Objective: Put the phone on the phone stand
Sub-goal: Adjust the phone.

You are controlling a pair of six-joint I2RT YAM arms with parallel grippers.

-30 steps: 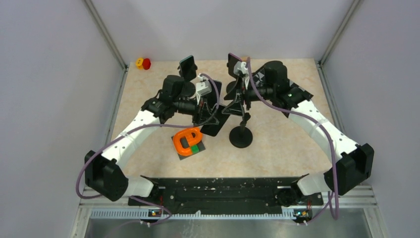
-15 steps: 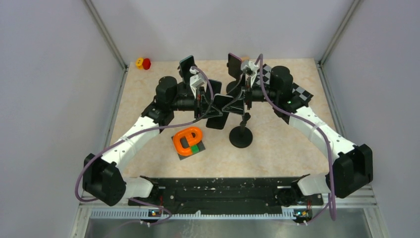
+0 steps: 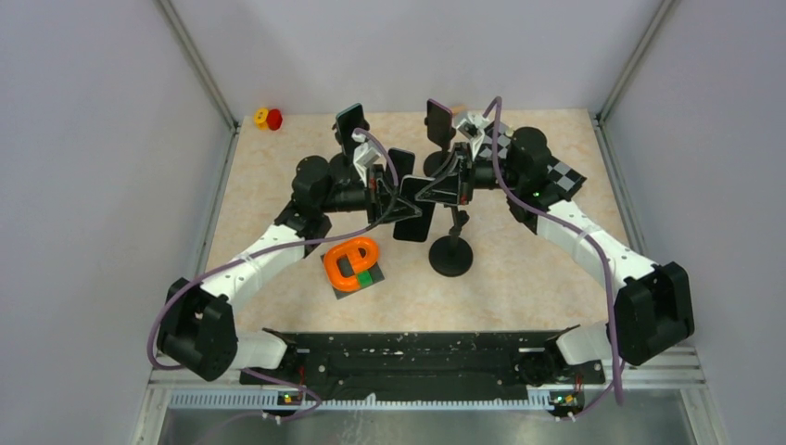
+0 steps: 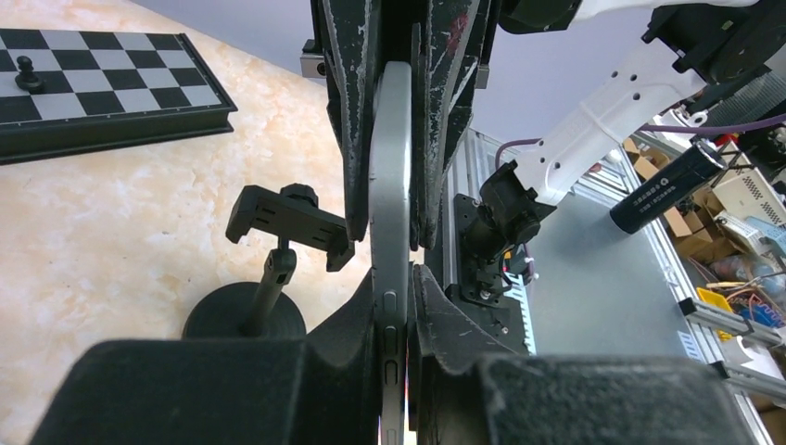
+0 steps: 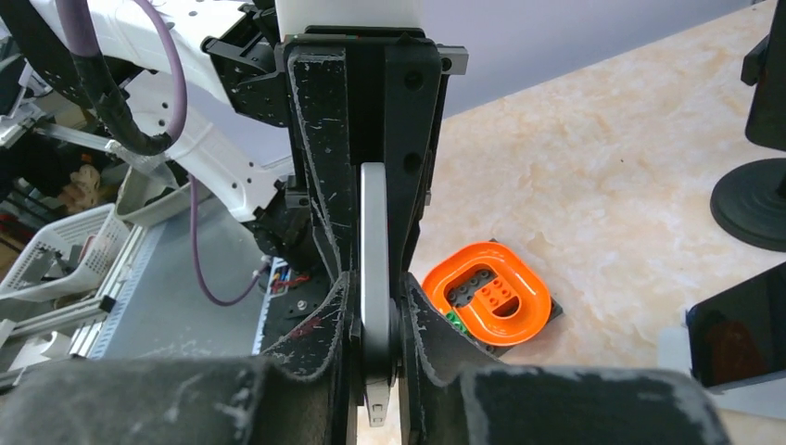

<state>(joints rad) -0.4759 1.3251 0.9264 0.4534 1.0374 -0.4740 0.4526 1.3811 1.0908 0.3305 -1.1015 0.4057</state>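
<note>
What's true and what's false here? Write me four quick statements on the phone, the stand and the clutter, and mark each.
1. The left pincer and the right pincer are both shut on the phone. True.
2. The phone already sits in the phone stand. False: its clamp is empty, and the phone is held between the two pincers, apart from it.
3. In the top view, an orange ring lies left of the stand's base. True.
4. The chessboard is bare. False: a dark chess piece stands on it.
</note>
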